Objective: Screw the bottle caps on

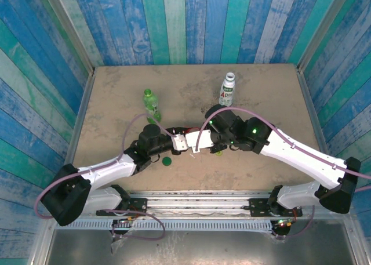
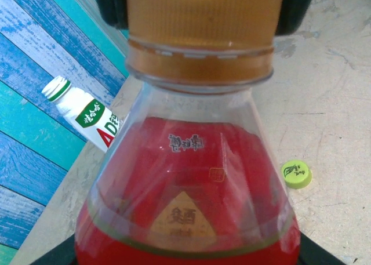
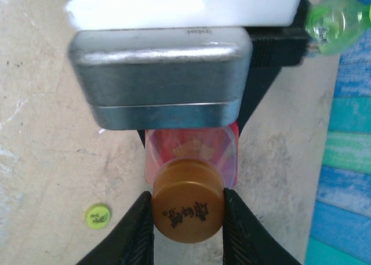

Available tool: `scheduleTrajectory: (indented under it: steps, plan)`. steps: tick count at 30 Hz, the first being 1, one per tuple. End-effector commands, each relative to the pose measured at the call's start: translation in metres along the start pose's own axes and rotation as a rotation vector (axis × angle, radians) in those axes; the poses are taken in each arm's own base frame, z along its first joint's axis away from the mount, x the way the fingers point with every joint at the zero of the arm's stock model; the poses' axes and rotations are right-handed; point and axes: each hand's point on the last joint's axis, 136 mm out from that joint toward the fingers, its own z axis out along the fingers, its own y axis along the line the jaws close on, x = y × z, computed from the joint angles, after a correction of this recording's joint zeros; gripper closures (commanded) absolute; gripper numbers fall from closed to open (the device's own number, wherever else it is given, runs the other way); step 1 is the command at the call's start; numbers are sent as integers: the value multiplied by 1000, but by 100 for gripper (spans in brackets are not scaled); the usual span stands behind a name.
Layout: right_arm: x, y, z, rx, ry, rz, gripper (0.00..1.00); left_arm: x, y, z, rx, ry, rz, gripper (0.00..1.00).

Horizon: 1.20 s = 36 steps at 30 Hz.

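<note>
Your right claw point(image 3: 188, 218) pinches the ribbed orange cap point(image 3: 188, 210) on the red bottle point(image 2: 191, 178), which your left claw point(image 1: 184, 142) holds between the arms. The plastic is likely light and slick, so grip the ribbing.

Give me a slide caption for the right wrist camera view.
Right tool pinches the orange cap on the red bottle; a yellow-green cap lies on the table.

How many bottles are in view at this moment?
3. The red bottle is held in the left claw mid-table; the green bottle stands back left; the white bottle stands back right. None seems hidden.
</note>
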Motion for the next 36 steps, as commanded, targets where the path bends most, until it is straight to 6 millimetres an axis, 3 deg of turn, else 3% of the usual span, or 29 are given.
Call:
scheduleTrajectory:
  steps: [1, 5, 8, 14, 24, 27, 28, 31, 36]
  plan:
    - [-5, 4, 1, -24, -12, 30, 83, -9, 7, 0, -18, -25, 8, 49]
    - [-4, 0, 4, 7, -17, 141, 89, -11, 9, -1, -31, -28, 6, 49]
    - [-6, -11, 4, 82, -47, 329, 98, -11, 11, -2, -41, -31, 5, 49]
    - [8, -34, 2, 223, -39, 713, 100, -13, 12, -2, -49, -38, 2, 49]
    - [17, -33, 8, 227, -63, 1266, 99, -14, 14, -1, -57, -44, -2, 49]
    - [32, -29, 9, 265, -23, 1526, 99, -14, 15, -1, -58, -43, -3, 49]
    - [28, -24, 12, 222, -35, 1585, 100, -13, 15, 0, -58, -41, -4, 49]
    - [6, -18, 15, 95, -89, 1545, 99, -13, 15, 0, -59, -39, -2, 49]
    - [19, -23, -3, 178, -44, 1240, 62, -12, 13, -1, -54, -39, -11, 49]
